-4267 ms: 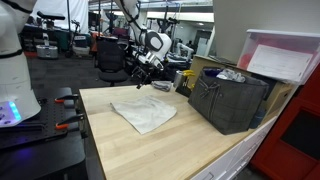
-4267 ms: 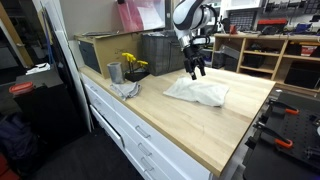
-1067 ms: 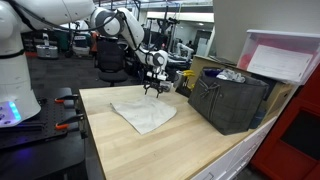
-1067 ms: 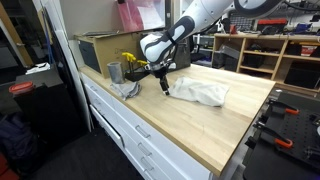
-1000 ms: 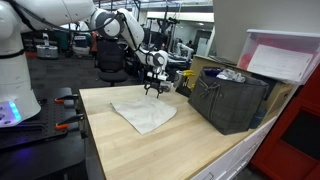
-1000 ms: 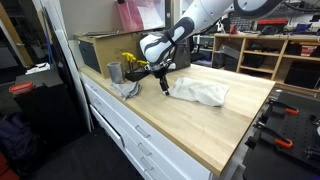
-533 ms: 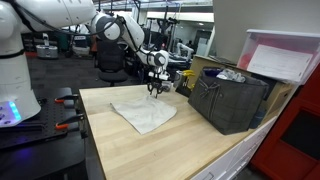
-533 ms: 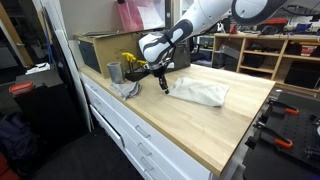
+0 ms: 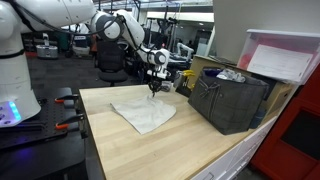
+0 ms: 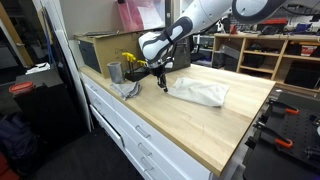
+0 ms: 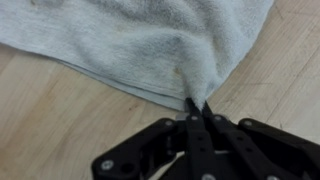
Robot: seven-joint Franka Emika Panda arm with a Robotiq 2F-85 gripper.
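Observation:
A pale grey towel (image 11: 150, 45) lies rumpled on the light wooden tabletop (image 9: 180, 140). In the wrist view my gripper (image 11: 197, 106) is shut on the towel's edge, and the cloth puckers into a small ridge where the black fingertips pinch it. In both exterior views the gripper (image 9: 153, 88) (image 10: 164, 87) points straight down at the towel's (image 9: 143, 114) (image 10: 198, 92) corner nearest the back of the table, with the arm reaching over from behind.
A dark crate (image 9: 229, 98) stands on the table beside the towel. A metal cup (image 10: 114, 72) and a yellow item (image 10: 131, 63) sit near the table's end. Drawers (image 10: 140, 135) run below the front edge.
The jaws have gone from wide open to shut, pinching the towel's edge. The arm has moved across and down to the towel's corner.

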